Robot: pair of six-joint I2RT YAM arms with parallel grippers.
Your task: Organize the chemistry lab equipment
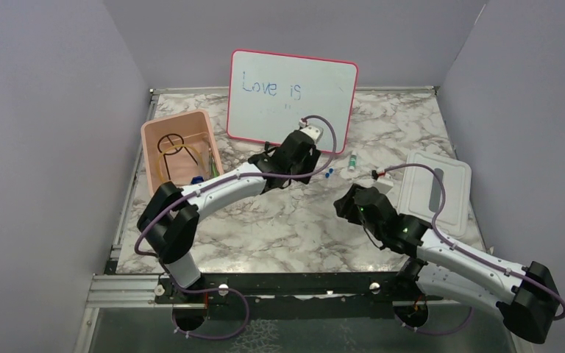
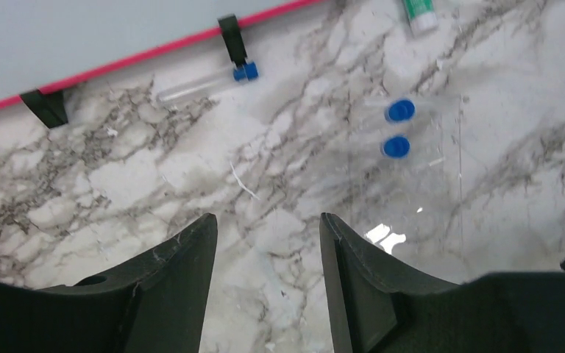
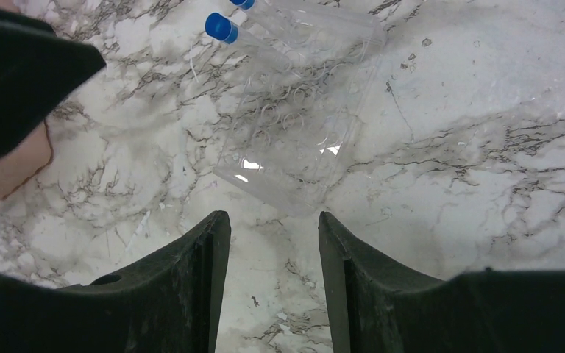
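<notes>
Three blue-capped tubes lie on the marble bench. The lone tube lies along the whiteboard's pink edge, its cap toward the two paired tubes. The pair's capped ends point away from the right gripper, and their clear bodies are hard to trace. One green-labelled vial is cut off at the frame's top. The left gripper has its jaws spread and empty, and so does the right.

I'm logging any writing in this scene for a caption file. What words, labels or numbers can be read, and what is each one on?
"Love is": handwritten in blue marker on the whiteboard.
Green label on the vial lying in front of the whiteboard: too small and blurred to read.
No other text, brand or number shows in any view.
</notes>
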